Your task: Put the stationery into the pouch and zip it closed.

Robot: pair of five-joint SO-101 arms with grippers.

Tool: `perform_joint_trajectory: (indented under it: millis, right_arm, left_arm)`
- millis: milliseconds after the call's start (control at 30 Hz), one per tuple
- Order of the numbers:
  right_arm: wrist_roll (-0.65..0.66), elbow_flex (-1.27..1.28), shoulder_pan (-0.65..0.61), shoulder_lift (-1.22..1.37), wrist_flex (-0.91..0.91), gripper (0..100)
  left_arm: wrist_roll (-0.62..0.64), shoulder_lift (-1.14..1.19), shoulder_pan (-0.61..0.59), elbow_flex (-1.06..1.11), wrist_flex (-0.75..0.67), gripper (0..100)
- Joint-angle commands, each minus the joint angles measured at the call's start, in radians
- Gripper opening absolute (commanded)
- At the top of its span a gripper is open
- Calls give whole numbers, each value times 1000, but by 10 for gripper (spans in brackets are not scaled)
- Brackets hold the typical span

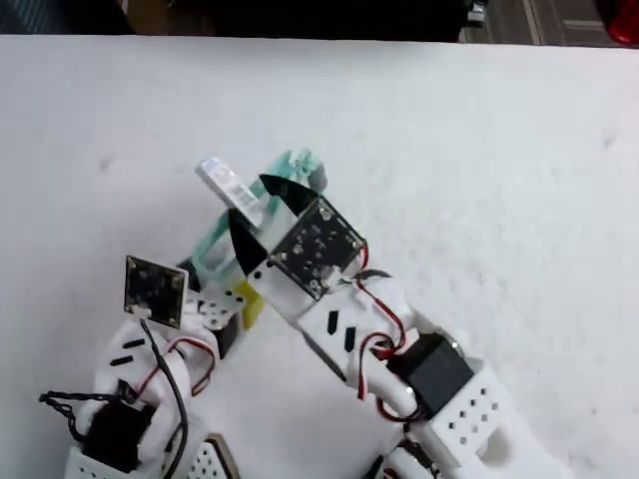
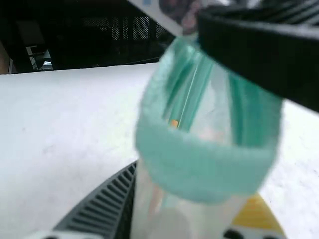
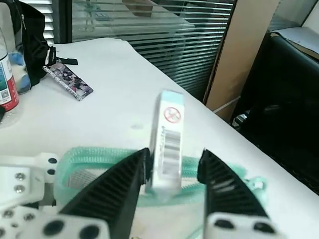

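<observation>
**Stationery stick (image 3: 167, 142) pointing out ahead of the right gripper, above the open mouth of the pouch (image 3: 89, 157).**
Your right end effector (image 3: 174, 154) stands apart. The stick touches one finger and is clear of the other, a gap the high view hides from you. Your left end effector (image 1: 236, 299) is clamped on the pouch, holding its teal rim up off the desk (image 1: 479, 150); its wrist view shows this close up.

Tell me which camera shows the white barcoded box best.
The right wrist view: the box shows its barcode between the right gripper's fingers over the pouch. The high view shows it partly hidden; the left wrist view, a blurred end.
</observation>
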Motion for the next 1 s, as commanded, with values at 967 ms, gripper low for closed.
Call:
perform_joint_trajectory:
  millis: [967]
  right_arm:
    - [261,-669,73,87,751,17]
  left_arm:
    - [-6,1,-5,2,-25,233]
